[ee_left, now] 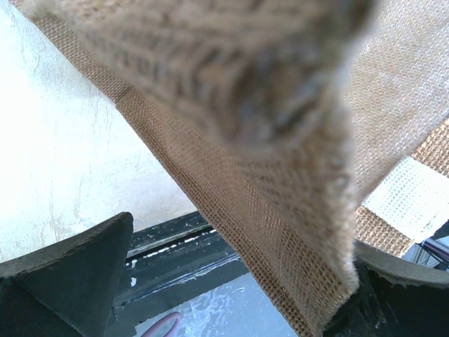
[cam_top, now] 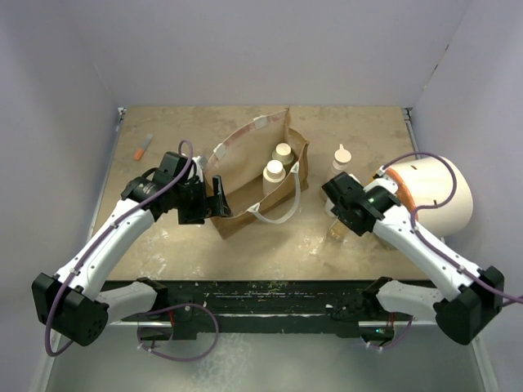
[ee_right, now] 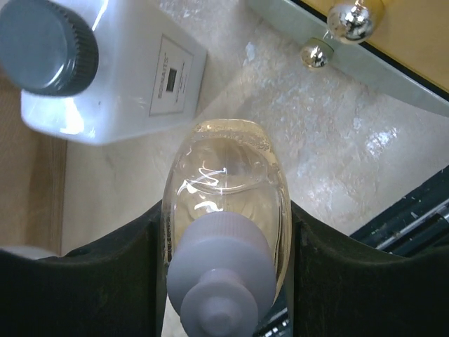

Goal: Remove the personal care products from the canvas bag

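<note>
The left hand [cam_top: 216,201], released, straddles the near-left corner of the canvas bag [cam_top: 239,220], where a white-capped bottle [cam_top: 274,173] and a cream-capped bottle [cam_top: 283,153] stand inside; a pointed-cap bottle [cam_top: 341,157] is out on the counter [cam_top: 270,253]; the right hand [cam_top: 338,222] grasps a clear bottle [ee_right: 224,182] just beside a dark-capped bottle [ee_right: 133,84], which a careless pull-back could topple, while the unpinned bag may drag along with the next lift

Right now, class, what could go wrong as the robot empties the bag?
The right end effector grips the clear bottle close beside the dark-capped bottle; moving could knock that one over. The left end effector straddles the rim of the canvas bag with jaws apart, so the fabric might sag over the white-capped bottle inside.
</note>
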Robot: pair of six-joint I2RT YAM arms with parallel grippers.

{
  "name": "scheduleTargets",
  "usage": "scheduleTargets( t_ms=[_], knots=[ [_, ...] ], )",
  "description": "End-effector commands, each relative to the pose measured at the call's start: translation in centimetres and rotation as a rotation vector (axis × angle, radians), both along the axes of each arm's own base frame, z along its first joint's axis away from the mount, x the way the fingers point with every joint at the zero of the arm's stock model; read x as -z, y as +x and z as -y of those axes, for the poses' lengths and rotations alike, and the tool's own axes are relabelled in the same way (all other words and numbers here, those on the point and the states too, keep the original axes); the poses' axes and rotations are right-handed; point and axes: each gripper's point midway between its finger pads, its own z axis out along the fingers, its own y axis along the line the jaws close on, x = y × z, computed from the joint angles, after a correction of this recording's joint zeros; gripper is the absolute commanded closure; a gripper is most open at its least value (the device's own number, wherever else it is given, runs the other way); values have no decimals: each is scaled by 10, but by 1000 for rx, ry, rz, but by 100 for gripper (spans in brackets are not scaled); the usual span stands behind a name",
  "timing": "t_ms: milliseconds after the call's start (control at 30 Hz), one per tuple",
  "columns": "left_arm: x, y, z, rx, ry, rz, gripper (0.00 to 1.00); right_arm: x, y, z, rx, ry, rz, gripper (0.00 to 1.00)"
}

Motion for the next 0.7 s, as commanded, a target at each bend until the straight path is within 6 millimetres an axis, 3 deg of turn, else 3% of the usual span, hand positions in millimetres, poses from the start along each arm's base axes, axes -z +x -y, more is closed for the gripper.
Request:
scheduleTargets(
  t_ms=[0, 300, 667],
  knots=[
    [-17, 9, 5, 25, -19, 54, 1, -26, 41, 7, 173, -15, 193, 100],
    [-17, 11, 4, 5, -12, 55, 1, -8, 55, 15, 232, -95, 153, 99],
    [-17, 14, 3, 13, 4, 54, 1, 8, 62, 15, 244, -106, 110, 80]
  ],
)
